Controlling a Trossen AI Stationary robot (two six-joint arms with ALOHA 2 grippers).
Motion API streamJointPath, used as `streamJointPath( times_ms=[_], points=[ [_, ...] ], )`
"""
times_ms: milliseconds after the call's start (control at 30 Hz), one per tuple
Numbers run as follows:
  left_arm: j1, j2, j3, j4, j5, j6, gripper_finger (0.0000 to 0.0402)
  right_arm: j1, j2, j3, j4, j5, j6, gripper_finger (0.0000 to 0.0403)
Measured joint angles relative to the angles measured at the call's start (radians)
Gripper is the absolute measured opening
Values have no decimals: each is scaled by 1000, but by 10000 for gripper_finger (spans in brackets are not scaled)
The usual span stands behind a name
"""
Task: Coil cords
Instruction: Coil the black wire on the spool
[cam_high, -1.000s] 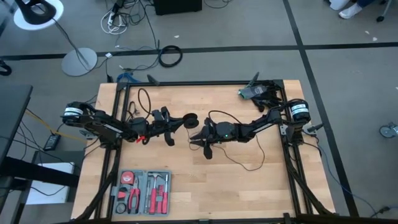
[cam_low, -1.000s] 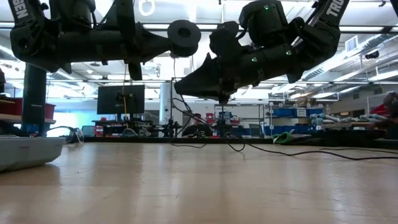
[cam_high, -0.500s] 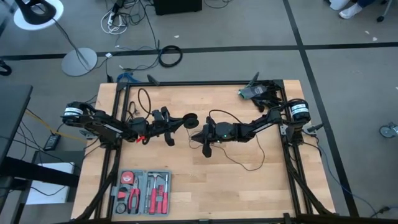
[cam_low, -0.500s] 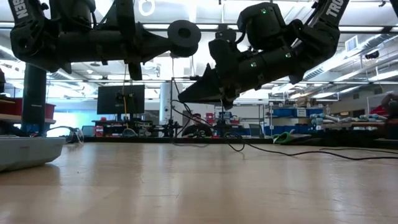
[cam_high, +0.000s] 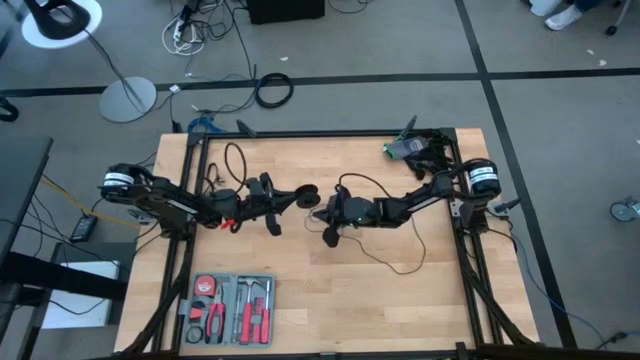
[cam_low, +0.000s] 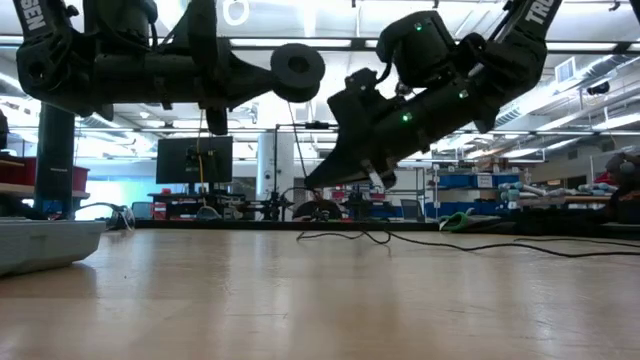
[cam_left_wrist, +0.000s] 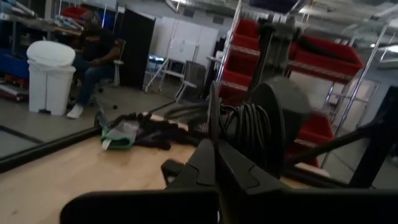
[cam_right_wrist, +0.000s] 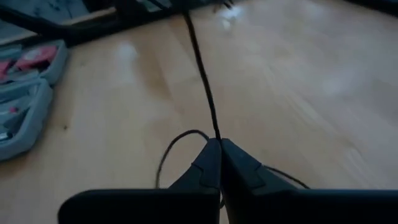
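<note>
The cord is a thin black wire (cam_high: 395, 265) ending in a round black puck (cam_high: 308, 196). The puck is held up in the air at the table's middle, with several turns of wire wound beside it (cam_left_wrist: 249, 127). My left gripper (cam_high: 290, 195) comes level from the left and is shut at the puck. My right gripper (cam_high: 330, 236) is just right of the puck, slanting down, and is shut on the wire. The slack wire lies in loose loops on the table (cam_low: 345, 237) below and to the right. My left gripper holds the puck (cam_low: 297, 72) at its fingertips, level, from the table's left. The puck is lifted clear, high above the table. The exact point of contact is hidden behind the shut fingers (cam_left_wrist: 214, 162). My right gripper pinches one strand of the wire (cam_right_wrist: 215, 134) between its two fingertips. The fingers slant down toward the table. From the pinch the wire runs straight away from the fingers (cam_right_wrist: 196, 50), and a slack loop (cam_right_wrist: 177, 140) lies on the table below.
A grey tool case (cam_high: 230, 308) lies at the near left. A green and black object (cam_high: 410, 148) sits at the far right corner. Another thin black loop (cam_high: 232, 155) lies at the far left. The near right of the table is bare wood.
My right gripper has tipped its fingers down and shifted a little toward the puck, and has just shut on the wire. The strand that hung from it to the table now lies flatter on the wood. My left gripper has kept the puck still.
</note>
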Motion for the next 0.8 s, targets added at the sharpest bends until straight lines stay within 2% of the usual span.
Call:
streamJointPath(
  times_ms=[233, 400, 567, 800],
  points=[
    [0, 0, 1, -83, -14, -18, 0, 3, -158, -1, -235, 78, 60, 1],
    [0, -1, 1, -163, -67, -18, 0, 3, -300, -1, -406, 107, 86, 0],
    [0, -1, 1, -218, -74, -16, 0, 3, -369, -1, -411, 107, 83, 0],
    [-1, -1, 1, -282, -105, -16, 0, 3, -356, -1, -341, 80, 69, 0]
  ],
)
